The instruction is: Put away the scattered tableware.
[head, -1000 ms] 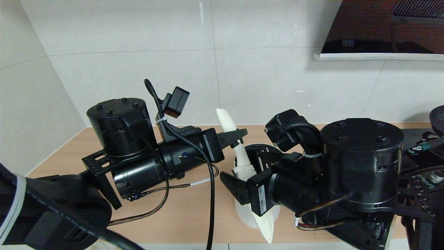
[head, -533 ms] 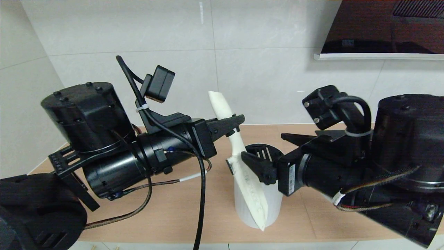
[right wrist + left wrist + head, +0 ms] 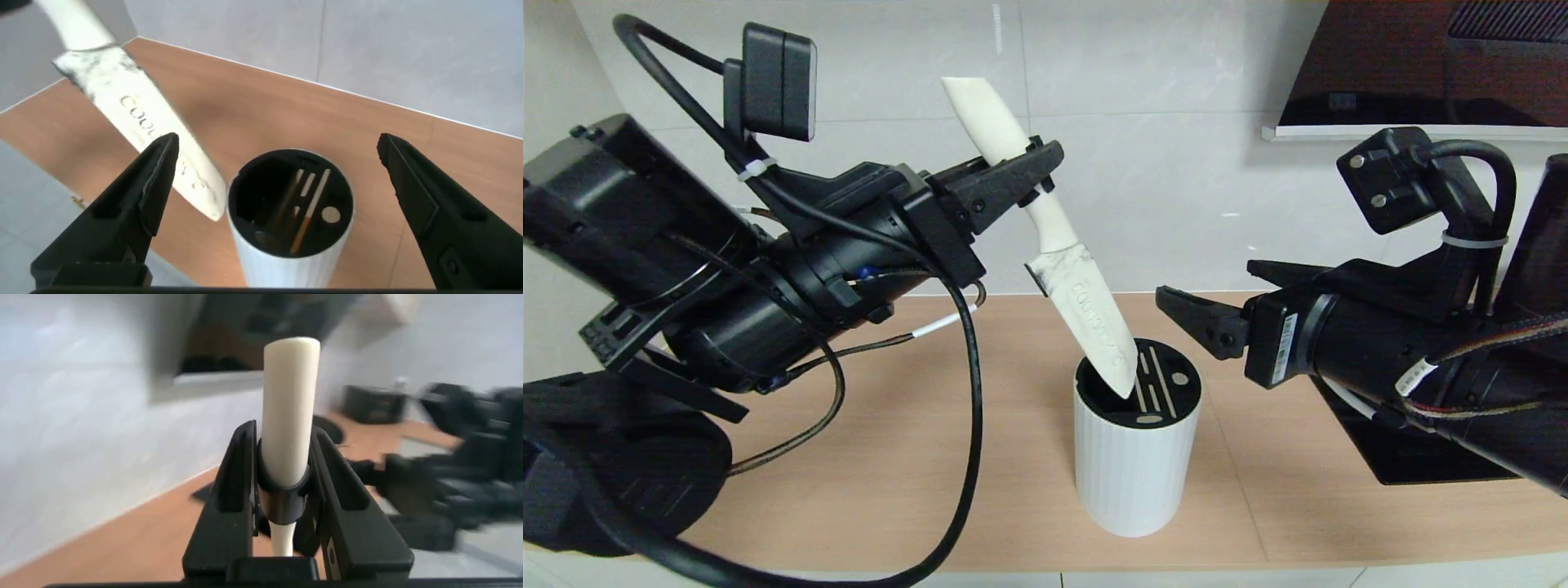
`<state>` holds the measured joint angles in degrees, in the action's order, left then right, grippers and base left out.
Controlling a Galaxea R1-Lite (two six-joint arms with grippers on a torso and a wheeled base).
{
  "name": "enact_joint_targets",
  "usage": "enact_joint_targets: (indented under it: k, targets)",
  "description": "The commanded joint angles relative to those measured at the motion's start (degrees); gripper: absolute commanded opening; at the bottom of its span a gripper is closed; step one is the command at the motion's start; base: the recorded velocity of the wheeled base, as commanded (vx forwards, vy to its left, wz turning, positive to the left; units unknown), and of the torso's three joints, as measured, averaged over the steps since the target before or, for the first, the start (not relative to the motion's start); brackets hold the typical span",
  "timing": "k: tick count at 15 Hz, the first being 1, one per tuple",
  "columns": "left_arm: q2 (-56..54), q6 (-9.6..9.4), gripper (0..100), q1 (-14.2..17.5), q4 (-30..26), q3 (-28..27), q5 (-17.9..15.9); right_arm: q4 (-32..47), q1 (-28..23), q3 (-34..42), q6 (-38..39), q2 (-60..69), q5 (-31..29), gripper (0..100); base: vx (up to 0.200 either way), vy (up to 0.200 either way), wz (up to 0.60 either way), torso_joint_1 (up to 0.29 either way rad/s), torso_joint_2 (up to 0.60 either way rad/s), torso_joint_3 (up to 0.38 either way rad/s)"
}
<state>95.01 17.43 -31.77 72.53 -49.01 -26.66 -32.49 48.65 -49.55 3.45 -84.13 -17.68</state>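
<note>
A white ceramic knife [image 3: 1054,245] hangs blade down, tilted, with my left gripper [image 3: 1033,175] shut on its cream handle [image 3: 288,433]. The blade tip reaches the black slotted top of a white ribbed knife holder [image 3: 1135,457] standing on the wooden counter. In the right wrist view the blade [image 3: 155,135] crosses beside the rim of the holder [image 3: 290,220]. To the right of the holder, at about its top's height, my right gripper [image 3: 1217,306] stands open with nothing in it, and its fingers [image 3: 131,208] are spread wide.
The wooden counter [image 3: 915,465] runs along a white tiled wall. A black cooktop [image 3: 1413,457] lies flush in the counter at the right under my right arm. A dark range hood [image 3: 1421,73] hangs at the upper right.
My left gripper has lifted the knife up and away, so the blade now ends at the holder's top. My right gripper drew back to the right, open.
</note>
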Motion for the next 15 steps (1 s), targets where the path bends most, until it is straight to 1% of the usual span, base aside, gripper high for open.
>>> enact_joint_targets:
  k: [1, 2, 3, 4, 5, 7, 9, 12, 13, 15]
  targets:
    - [2.6, -0.03, 0, 0.1, 2.5, 0.4, -0.4, 0.0, -0.2, 0.1, 0.0, -0.1, 0.0, 100, 0.0, 0.0, 0.0, 0.0, 0.0, 0.0]
    - [5.8, -1.17, 0, 0.1, 7.2, 0.7, -0.6, 0.0, -1.1, 0.1, 0.0, -0.2, 0.0, 100, 0.0, 0.0, 0.0, 0.0, 0.0, 0.0]
    - [7.7, -2.67, 0, 0.1, 10.6, 0.0, -0.7, 0.0, -1.2, 0.2, -0.4, -0.3, 0.0, 100, 0.0, 0.0, 0.0, 0.0, 0.0, 0.0]
    - [8.8, -4.07, 0, 0.1, 11.5, 0.0, -0.7, 0.0, -1.3, 0.2, -1.0, -0.8, 0.0, 100, 0.0, 0.0, 0.0, 0.0, 0.0, 0.0]
    - [9.2, -5.3, 0, 0.1, 11.5, 0.1, -0.7, 0.0, -1.5, 0.1, -1.2, -1.0, -0.1, 100, 0.0, 0.0, 0.0, 0.0, 0.0, 0.0]
    - [9.7, -6.62, 0, 0.1, 11.4, 0.2, -0.7, 0.0, -1.5, 0.2, -1.2, -0.9, -0.1, 100, 0.0, 0.0, 0.0, 0.0, 0.0, 0.0]
    - [10.5, -9.08, 0, 0.1, 11.2, 0.5, -0.7, 0.0, -1.5, 0.2, -1.2, -1.0, -0.1, 100, 0.0, 0.0, 0.0, 0.0, 0.0, 0.0]
    - [12.4, -11.54, 0, 0.7, 11.2, 0.4, -0.7, 0.0, -1.5, 0.2, -1.2, -1.4, -0.2, 100, 0.0, 0.0, 0.0, 0.0, 0.0, 0.0]
    - [12.6, -12.25, 0, 0.7, 11.2, 0.5, -0.7, 0.0, -1.5, 0.2, -1.2, -1.5, -0.1, 100, 0.0, 0.0, 0.0, 0.0, 0.0, 0.0]
    - [12.9, -12.51, 0, 0.7, 11.2, 0.6, -0.7, 0.0, -1.5, 0.2, -1.2, -2.0, -0.2, 100, 0.0, 0.0, 0.0, 0.0, 0.0, 0.0]
